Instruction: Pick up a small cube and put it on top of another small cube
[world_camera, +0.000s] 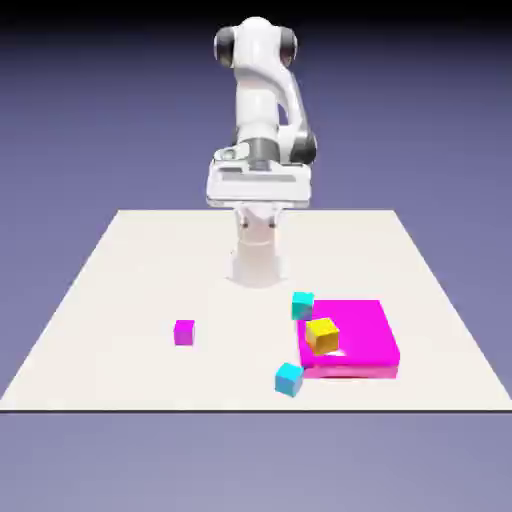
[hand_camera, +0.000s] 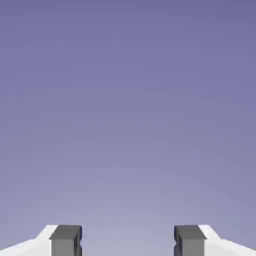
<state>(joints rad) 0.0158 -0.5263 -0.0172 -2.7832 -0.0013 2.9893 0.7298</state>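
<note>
The tiny magenta cube (world_camera: 184, 332) sits alone on the table at the exterior view's left. One cyan cube (world_camera: 302, 305) rests by the far left corner of the flat magenta slab (world_camera: 365, 330). A second cyan cube (world_camera: 289, 379) lies off the slab's near left corner. My gripper (world_camera: 258, 188) hangs high near the robot's base, far above and behind all the cubes. In the hand view my gripper (hand_camera: 127, 241) is open, its grey fingertips (hand_camera: 65, 240) wide apart with only the backdrop between them. No cube shows in that view.
A yellow cube (world_camera: 322, 335), a little larger than the cyan ones, stands tilted at the left edge of the slab. The white table (world_camera: 120, 290) ends just in front of the near cyan cube.
</note>
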